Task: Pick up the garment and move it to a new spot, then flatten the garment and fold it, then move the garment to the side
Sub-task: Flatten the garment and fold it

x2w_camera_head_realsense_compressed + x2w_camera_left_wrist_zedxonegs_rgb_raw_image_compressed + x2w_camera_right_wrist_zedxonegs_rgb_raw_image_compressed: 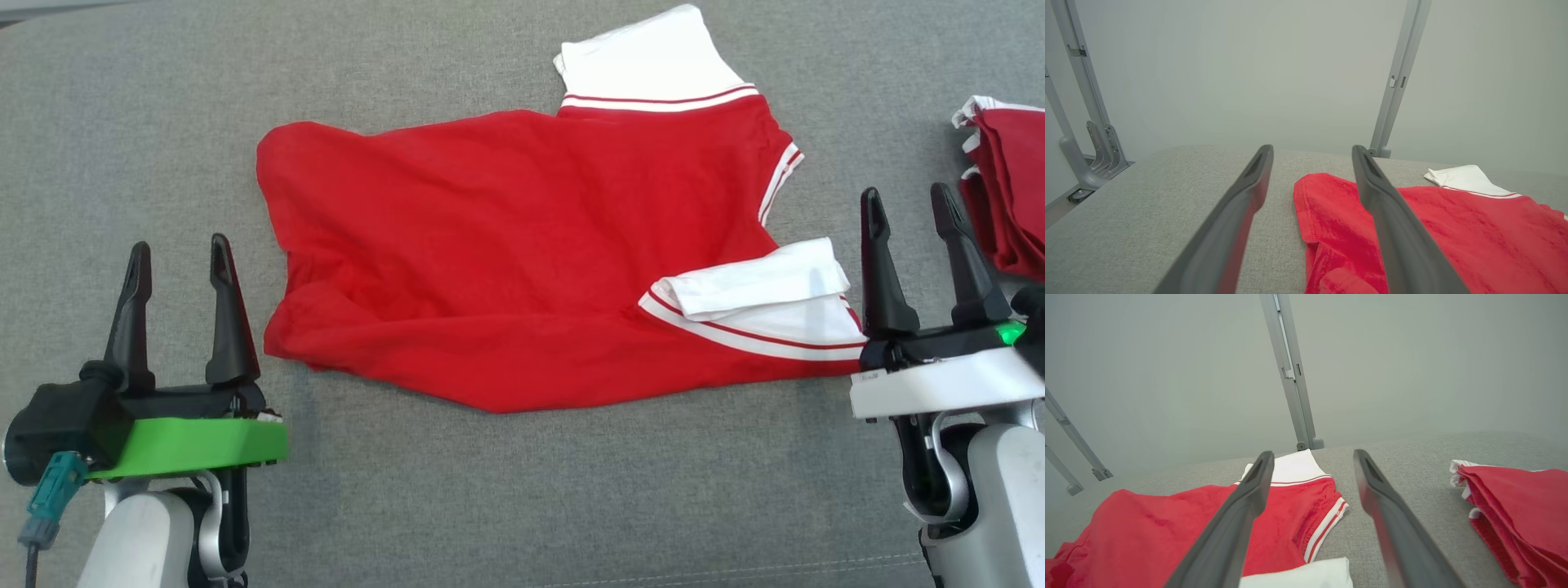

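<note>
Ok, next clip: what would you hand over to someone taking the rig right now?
Left gripper: open, empty, just off the garment's left end.
Right gripper: open, empty, beside the near white sleeve.
Red garment: spread on the grey surface, rumpled, near sleeve doubled over.
Done: apparently laid at its spot.
Left: flatten, fold, move aside, perhaps towards the folded red pile.

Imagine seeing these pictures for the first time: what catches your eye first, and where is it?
The red and white garment lies rumpled across the middle of the grey surface. On either side of it, the left gripper and right gripper stand open, holding nothing. A folded red stack sits at the far right edge.
</note>
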You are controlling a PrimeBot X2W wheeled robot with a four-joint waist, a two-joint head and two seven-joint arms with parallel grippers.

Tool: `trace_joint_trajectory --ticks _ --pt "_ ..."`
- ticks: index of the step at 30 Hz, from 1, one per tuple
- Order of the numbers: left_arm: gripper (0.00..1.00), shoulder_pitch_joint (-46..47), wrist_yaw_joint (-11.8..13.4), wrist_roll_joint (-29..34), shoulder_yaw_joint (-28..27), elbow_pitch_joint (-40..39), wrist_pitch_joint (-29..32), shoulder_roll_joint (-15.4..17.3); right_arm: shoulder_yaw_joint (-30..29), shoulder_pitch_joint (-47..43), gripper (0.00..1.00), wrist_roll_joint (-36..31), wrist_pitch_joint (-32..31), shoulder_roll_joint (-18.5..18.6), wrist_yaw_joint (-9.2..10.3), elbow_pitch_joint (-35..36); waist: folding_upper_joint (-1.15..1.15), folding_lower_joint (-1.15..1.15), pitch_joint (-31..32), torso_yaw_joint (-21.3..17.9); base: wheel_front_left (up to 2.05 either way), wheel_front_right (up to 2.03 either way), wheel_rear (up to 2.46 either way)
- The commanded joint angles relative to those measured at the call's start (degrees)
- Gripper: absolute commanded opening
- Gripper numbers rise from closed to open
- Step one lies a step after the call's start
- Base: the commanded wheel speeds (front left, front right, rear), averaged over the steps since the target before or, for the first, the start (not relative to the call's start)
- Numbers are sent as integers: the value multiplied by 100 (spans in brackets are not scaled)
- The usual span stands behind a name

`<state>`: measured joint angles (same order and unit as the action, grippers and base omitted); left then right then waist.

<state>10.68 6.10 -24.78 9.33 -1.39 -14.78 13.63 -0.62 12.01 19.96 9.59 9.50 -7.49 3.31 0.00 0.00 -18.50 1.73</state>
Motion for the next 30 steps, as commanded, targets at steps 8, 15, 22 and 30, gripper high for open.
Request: trace_joint_trajectory --ticks 8,15,22,30 --pt "100 -530 -94 647 -353 -329 -43 1 91 -594 100 -566 473 -79 0 -50 0 0 376 -120 0 0 0" --pt "100 -892 -161 780 -418 -353 -41 -141 96 -714 100 -501 535 -167 0 -178 0 0 478 -148 0 0 0" --pt "100 -932 -285 822 -332 -216 -42 -176 101 -645 100 -449 550 -136 0 -259 0 0 506 -131 0 0 0" --pt "100 -1179 -518 675 -22 312 -41 -305 65 -902 100 -372 550 -177 0 -717 0 0 380 -91 0 0 0"
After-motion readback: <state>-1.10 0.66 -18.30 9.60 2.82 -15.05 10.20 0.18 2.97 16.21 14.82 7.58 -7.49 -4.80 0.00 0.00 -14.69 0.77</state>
